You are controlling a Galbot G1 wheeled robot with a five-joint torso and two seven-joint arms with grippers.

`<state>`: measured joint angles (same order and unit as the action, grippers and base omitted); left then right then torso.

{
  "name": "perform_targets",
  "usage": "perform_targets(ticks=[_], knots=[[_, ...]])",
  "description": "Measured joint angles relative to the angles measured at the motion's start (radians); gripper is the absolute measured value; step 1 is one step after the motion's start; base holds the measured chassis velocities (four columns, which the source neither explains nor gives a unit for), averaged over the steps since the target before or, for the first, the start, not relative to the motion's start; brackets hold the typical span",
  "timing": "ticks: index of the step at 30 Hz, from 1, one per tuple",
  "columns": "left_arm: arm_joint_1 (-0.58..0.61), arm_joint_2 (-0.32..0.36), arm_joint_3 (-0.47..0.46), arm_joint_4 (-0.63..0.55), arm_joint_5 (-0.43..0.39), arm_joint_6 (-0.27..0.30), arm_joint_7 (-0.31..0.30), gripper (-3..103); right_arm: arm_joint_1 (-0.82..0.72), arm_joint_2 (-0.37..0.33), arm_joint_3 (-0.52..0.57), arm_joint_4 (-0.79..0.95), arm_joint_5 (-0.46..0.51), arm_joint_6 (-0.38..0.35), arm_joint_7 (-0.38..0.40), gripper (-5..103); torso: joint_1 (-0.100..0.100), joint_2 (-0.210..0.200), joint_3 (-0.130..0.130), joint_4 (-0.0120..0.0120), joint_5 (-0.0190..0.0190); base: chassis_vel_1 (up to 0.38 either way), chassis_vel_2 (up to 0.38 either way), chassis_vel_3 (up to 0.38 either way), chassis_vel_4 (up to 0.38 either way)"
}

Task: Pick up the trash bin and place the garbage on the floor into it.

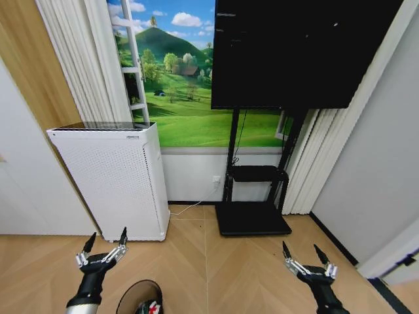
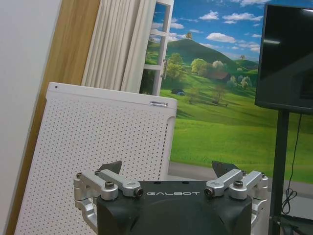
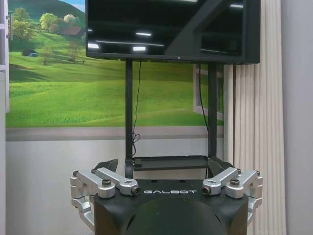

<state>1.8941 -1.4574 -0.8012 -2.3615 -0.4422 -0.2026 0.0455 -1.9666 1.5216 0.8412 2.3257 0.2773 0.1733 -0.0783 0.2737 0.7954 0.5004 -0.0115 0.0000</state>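
Standing before a wall with a landscape mural (image 1: pixel 177 85), arms raised level and forward, apparently a neutral carrying posture with nothing in either tool.

Left tool (image 1: pixel 103 246): released, fingers splayed wide, hovering above the floor (image 1: pixel 216 268) just in front of the white perforated appliance (image 1: pixel 111 176); pointing at that appliance in the left wrist view (image 2: pixel 166 169), grasping nothing.

Right tool (image 1: pixel 304 255): likewise released and empty, hovering over bare parquet in front of the black screen stand (image 1: pixel 252 196); facing the stand's shelf in the right wrist view (image 3: pixel 164 165).

Trash bin (image 1: pixel 139 296): resting at the lower edge of the head view, close under the left arm, mouth tilted toward the camera. Showing something red, white and green at its rim (image 1: pixel 152 306), probably garbage; whether inside or just beside, too cropped to tell.

Judging by the empty tools and the forward-facing pose: either looking around for remaining litter or finishing, with no litter lying on the visible floor.
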Motion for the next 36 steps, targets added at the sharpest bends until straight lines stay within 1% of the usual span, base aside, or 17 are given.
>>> perform_targets(ticks=[2,5,6,9,10,12,14,15,16,17,18,26,28,31,32,34,36], knots=[[0.000,0.000,0.000,0.000,0.000,0.000,0.000,100,0.000,0.000,0.000,0.000,0.000,0.000,0.000,100,0.000,0.000,0.000,-0.0002,0.0003,0.232,-0.233,-0.234,0.242],[0.000,0.000,0.000,0.000,0.000,0.000,0.000,100,0.000,0.000,0.000,0.000,0.000,0.000,0.000,100,0.000,0.000,0.000,0.0001,-0.0006,0.264,-0.274,-0.272,0.285],[0.000,0.000,0.000,0.000,0.000,0.000,0.000,100,0.000,0.000,0.000,0.000,0.000,0.000,0.000,100,0.000,0.000,0.000,0.0003,-0.0002,0.278,-0.281,-0.278,0.295],[0.000,0.000,0.000,0.000,0.000,0.000,0.000,100,0.000,0.000,0.000,0.000,0.000,0.000,0.000,100,0.000,0.000,0.000,-0.0002,0.0005,0.293,-0.293,-0.304,0.297],[0.000,0.000,0.000,0.000,0.000,0.000,0.000,100,0.000,0.000,0.000,0.000,0.000,0.000,0.000,100,0.000,0.000,0.000,0.0001,-0.0008,0.320,-0.328,-0.325,0.317],[0.000,0.000,0.000,0.000,0.000,0.000,0.000,100,0.000,0.000,0.000,0.000,0.000,0.000,0.000,100,0.000,0.000,0.000,-0.0001,-0.0005,0.320,-0.328,-0.318,0.337],[0.000,0.000,0.000,0.000,0.000,0.000,0.000,100,0.000,0.000,0.000,0.000,0.000,0.000,0.000,100,0.000,0.000,0.000,0.0002,0.0006,0.318,-0.296,-0.321,0.300],[0.000,0.000,0.000,0.000,0.000,0.000,0.000,100,0.000,0.000,0.000,0.000,0.000,0.000,0.000,100,0.000,0.000,0.000,-0.0001,0.0004,0.285,-0.310,-0.321,0.323],[0.000,0.000,0.000,0.000,0.000,0.000,0.000,100,0.000,0.000,0.000,0.000,0.000,0.000,0.000,100,0.000,0.000,0.000,0.0000,-0.0008,0.303,-0.301,-0.321,0.323],[0.000,0.000,0.000,0.000,0.000,0.000,0.000,100,0.000,0.000,0.000,0.000,0.000,0.000,0.000,100,0.000,0.000,0.000,0.0000,-0.0008,0.303,-0.301,-0.321,0.323],[0.000,0.000,0.000,0.000,0.000,0.000,0.000,100,0.000,0.000,0.000,0.000,0.000,0.000,0.000,100,0.000,0.000,0.000,0.0002,0.0003,0.303,-0.279,-0.307,0.320],[0.000,0.000,0.000,0.000,0.000,0.000,0.000,100,0.000,0.000,0.000,0.000,0.000,0.000,0.000,100,0.000,0.000,0.000,0.0003,0.0000,0.287,-0.288,-0.294,0.307],[0.000,0.000,0.000,0.000,0.000,0.000,0.000,100,0.000,0.000,0.000,0.000,0.000,0.000,0.000,100,0.000,0.000,0.000,-0.0002,0.0002,0.301,-0.282,-0.314,0.304],[0.000,0.000,0.000,0.000,0.000,0.000,0.000,100,0.000,0.000,0.000,0.000,0.000,0.000,0.000,100,0.000,0.000,0.000,0.0001,-0.0005,0.308,-0.294,-0.308,0.333],[0.000,0.000,0.000,0.000,0.000,0.000,0.000,100,0.000,0.000,0.000,0.000,0.000,0.000,0.000,100,0.000,0.000,0.000,0.0004,0.0002,0.307,-0.277,-0.320,0.301],[0.000,0.000,0.000,0.000,0.000,0.000,0.000,100,0.000,0.000,0.000,0.000,0.000,0.000,0.000,100,0.000,0.000,0.000,-0.0001,0.0005,0.307,-0.291,-0.320,0.285],[0.000,0.000,0.000,0.000,0.000,0.000,0.000,100,0.000,0.000,0.000,0.000,0.000,0.000,0.000,100,0.000,0.000,0.000,0.0000,-0.0008,0.294,-0.300,-0.300,0.303]])
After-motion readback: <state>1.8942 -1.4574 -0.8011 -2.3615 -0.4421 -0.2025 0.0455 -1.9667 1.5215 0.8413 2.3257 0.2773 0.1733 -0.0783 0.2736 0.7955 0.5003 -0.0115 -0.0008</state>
